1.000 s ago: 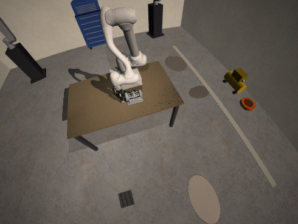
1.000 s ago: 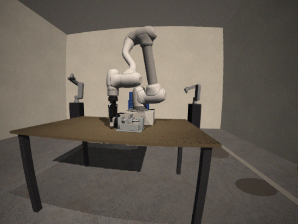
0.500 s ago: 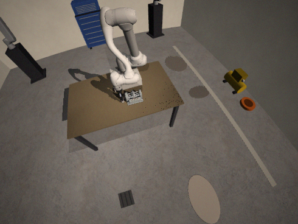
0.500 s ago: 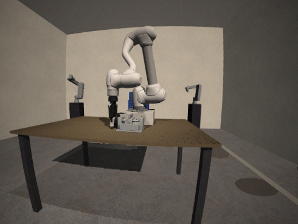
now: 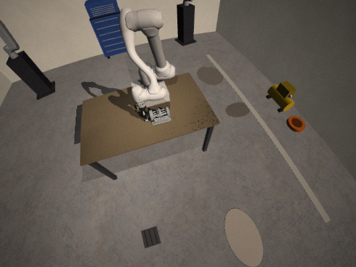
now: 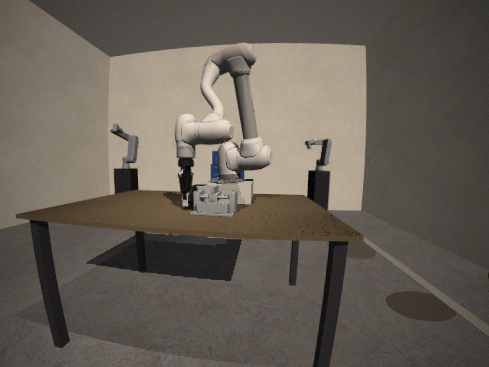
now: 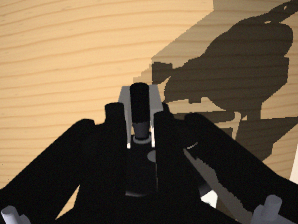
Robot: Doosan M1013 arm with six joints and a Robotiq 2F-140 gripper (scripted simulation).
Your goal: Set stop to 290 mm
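Note:
A small grey stop fixture (image 5: 161,117) stands in the middle of the brown table (image 5: 142,117); it also shows in the exterior view (image 6: 215,200). Its handwheel sits at the fixture's left end, with a black crank handle (image 7: 140,111) sticking up. My gripper (image 7: 140,99) (image 6: 185,191) reaches straight down at that end of the fixture and is shut on the handwheel's handle. The fingers press the handle from both sides in the wrist view. The wheel's disc is mostly hidden under my fingers. The scale reading is too small to tell.
The arm's base block (image 5: 160,92) stands just behind the fixture. Off the table stand a blue cabinet (image 5: 105,27), two black pedestals (image 5: 27,72) (image 5: 186,23), a yellow machine (image 5: 282,95) and an orange bowl (image 5: 296,123).

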